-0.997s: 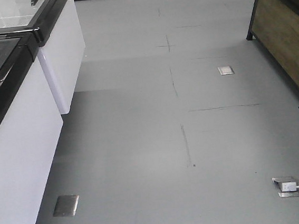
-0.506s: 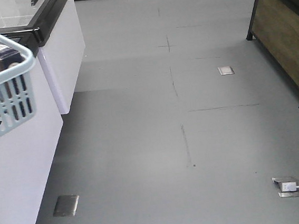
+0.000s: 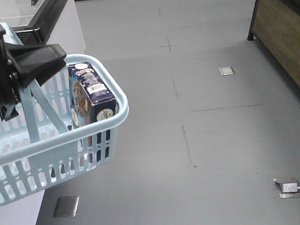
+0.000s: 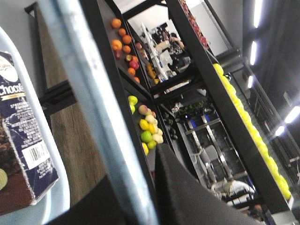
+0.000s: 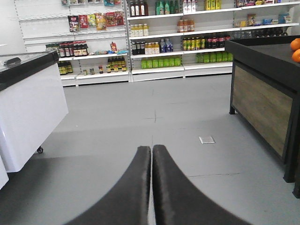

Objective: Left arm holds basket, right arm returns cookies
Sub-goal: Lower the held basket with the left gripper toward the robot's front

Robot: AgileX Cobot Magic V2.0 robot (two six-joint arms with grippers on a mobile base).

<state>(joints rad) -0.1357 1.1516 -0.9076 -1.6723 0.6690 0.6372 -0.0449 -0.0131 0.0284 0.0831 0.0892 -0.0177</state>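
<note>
The dark navy rectangular cookie box stands on end inside the light blue slotted plastic shopping basket, showing a white barcode sticker; in the left wrist view only the pale letters "Choco" can be read beneath a white oval logo. The black left gripper reaches in level from the left, fingers clamped on the basket's flat hoop handle, holding it above the grey floor. The matte black right gripper points forward, its two fingers pressed together on nothing.
</note>
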